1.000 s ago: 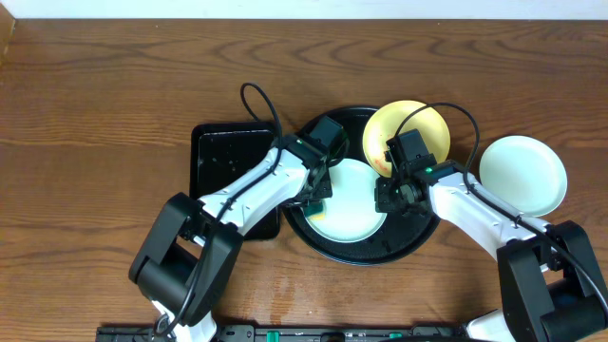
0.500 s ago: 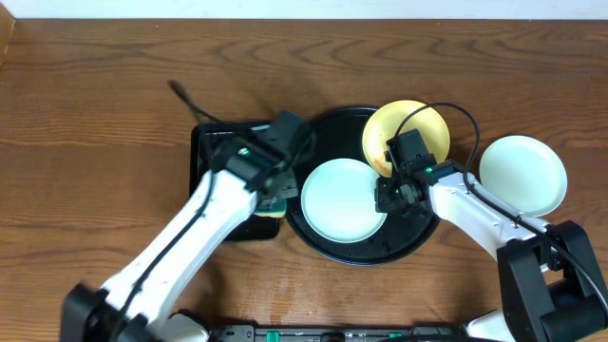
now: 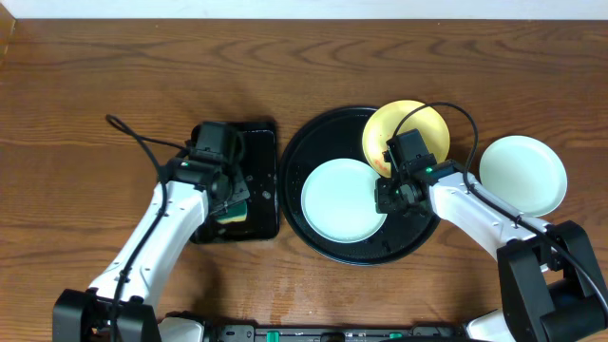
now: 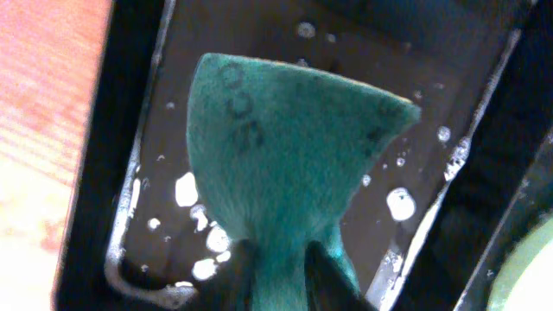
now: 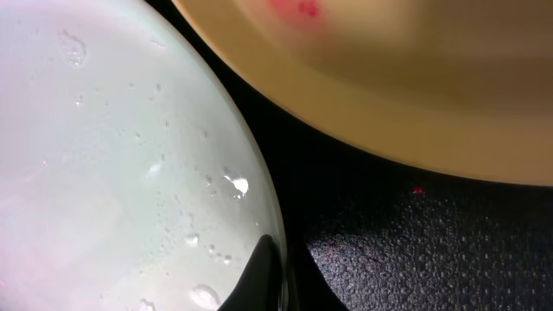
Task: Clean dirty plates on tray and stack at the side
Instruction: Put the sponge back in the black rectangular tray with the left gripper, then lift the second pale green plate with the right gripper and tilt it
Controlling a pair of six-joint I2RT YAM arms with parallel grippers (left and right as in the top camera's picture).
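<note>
— Right, left gripper (image 4: 281,278) is letting go of the green sponge (image 4: 276,147), over the small rectangular tray (image 3: 258,142), water beads (image 4: 399,204) beneath.
— And the right gripper (image 3: 388,197)?
— Both fingertips astride the turquoise plate (image 3: 342,199) rim; can't tell its grip. That plate lies in the round black tray (image 3: 302,152), the red-smeared yellow plate (image 3: 418,122) is just beyond, and a second turquoise plate (image 3: 522,174) is on the table (image 3: 95,95) to its right.

This looks like a robotics lab bench rather than a kitchen. Two white-and-black robot arms (image 3: 161,237) are based at the near edge of a wood-grain table (image 3: 85,85), beside a black rail (image 3: 285,334), with exposed black cables (image 3: 133,142) looping off them. A plain pale strip (image 3: 304,8) runs along the far edge.
</note>
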